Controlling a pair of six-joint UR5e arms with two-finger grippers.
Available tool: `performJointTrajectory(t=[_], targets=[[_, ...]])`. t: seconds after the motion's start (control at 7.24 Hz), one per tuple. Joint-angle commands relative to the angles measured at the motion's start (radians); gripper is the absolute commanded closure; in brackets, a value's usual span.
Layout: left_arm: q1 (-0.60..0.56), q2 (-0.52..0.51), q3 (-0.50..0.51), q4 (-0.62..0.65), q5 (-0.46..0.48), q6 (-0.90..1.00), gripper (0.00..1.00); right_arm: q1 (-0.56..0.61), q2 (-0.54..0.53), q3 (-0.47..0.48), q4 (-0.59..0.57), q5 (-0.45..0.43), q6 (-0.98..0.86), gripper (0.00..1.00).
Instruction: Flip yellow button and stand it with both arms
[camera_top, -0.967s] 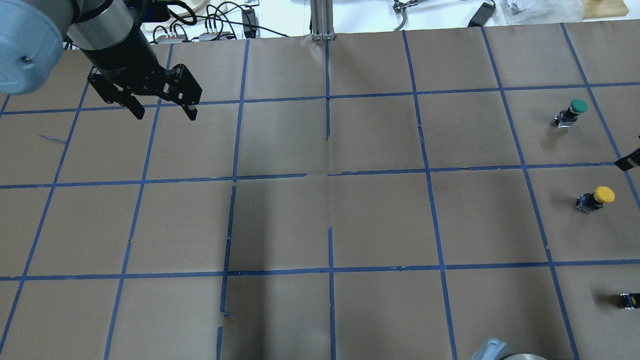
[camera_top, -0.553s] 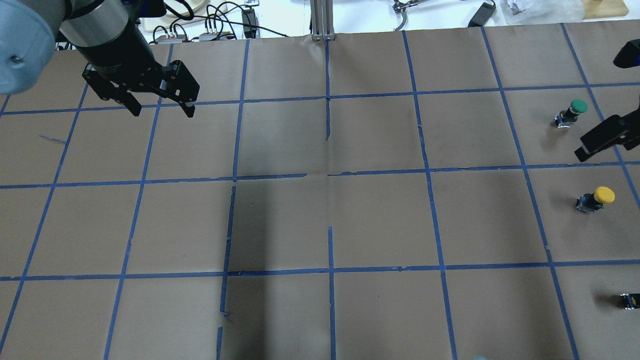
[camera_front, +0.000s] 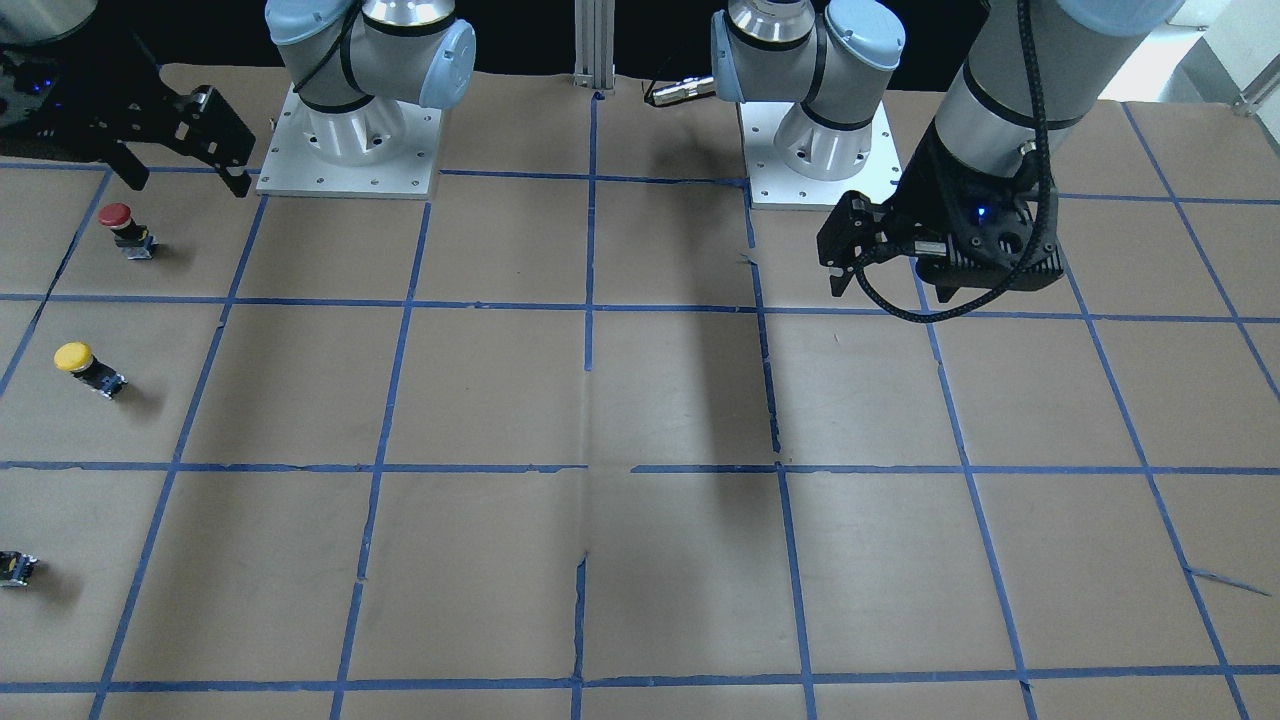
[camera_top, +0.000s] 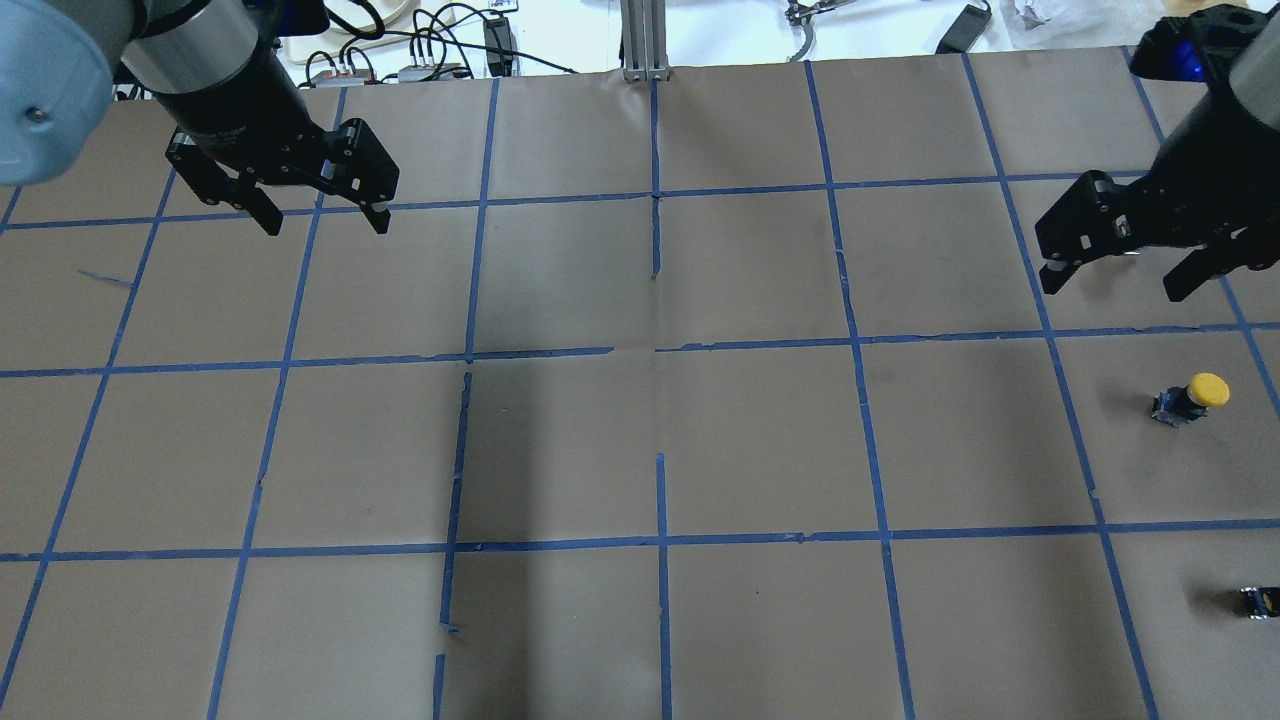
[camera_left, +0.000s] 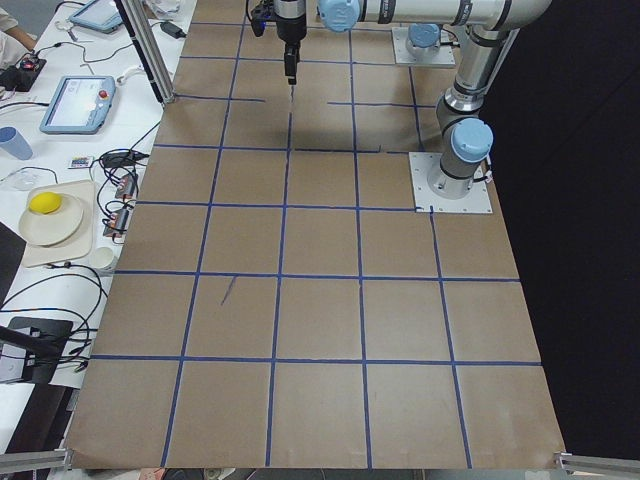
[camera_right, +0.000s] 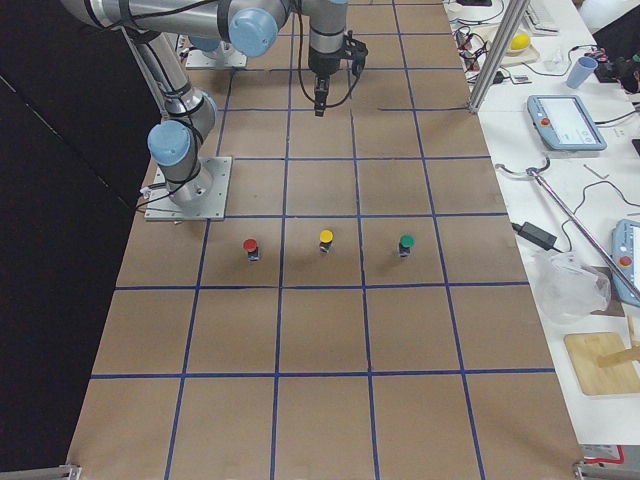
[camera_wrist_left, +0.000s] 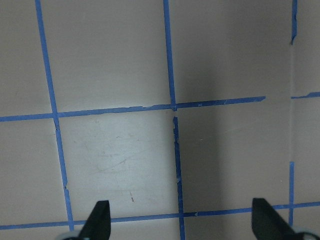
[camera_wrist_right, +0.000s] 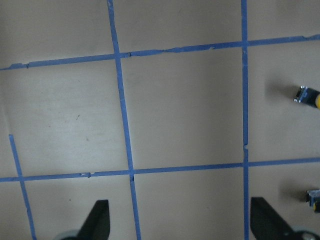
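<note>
Claws first, overhead view: left gripper (camera_top: 325, 222) is spread wide and empty, hanging over the far-left part of the table (camera_top: 760, 440). The right gripper (camera_top: 1112, 285) is also spread wide with nothing between the fingers, at the right side. Below it in the picture, apart from it, the yellow button (camera_top: 1195, 397) sits on the paper close to the right edge. A small dark block (camera_top: 1258, 601) lies lower still, at the frame edge.

Front view, sides mirrored: the right gripper is top left, jaws apart, with a red button (camera_front: 125, 228) just below it in the picture. The yellow button is one grid square further down, cap toward upper left, body toward lower right. Upright or tilted, cannot tell here. The left gripper is in the air on the picture's right, blue light on.

Left side view: blue tape grid (camera_left: 283, 206) on brown paper.

Right side view: three in a row: red button, yellow button, green button (camera_right: 405, 244). Yellow is in the middle, cap over body, looks upright.

Left wrist view: fingertips (camera_wrist_left: 100, 222) sit at the bottom corners, far apart, bare paper between.

Right wrist view: same wide spread. The yellow button is at the right edge, cut off, well clear of both tips.
</note>
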Motion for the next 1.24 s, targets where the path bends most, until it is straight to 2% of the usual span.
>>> performJointTrajectory(t=[0.0,0.14,0.28,0.55,1.11], targets=[[0.005,0.009,0.005,-0.003,0.003,-0.010,0.00,0.134,-0.021,-0.017,0.027,-0.030,0.134,0.00],[0.005,-0.003,0.008,-0.003,0.000,-0.010,0.00,0.161,-0.021,-0.009,0.023,-0.024,0.224,0.00],[0.005,-0.004,0.007,-0.003,0.001,-0.010,0.00,0.175,-0.023,0.012,0.020,-0.028,0.234,0.00],[0.005,-0.005,0.007,-0.003,-0.002,-0.010,0.00,0.176,-0.021,0.041,-0.066,-0.022,0.230,0.00],[-0.009,0.001,0.007,-0.004,0.003,-0.028,0.00,0.174,-0.020,0.045,-0.071,-0.025,0.228,0.00]])
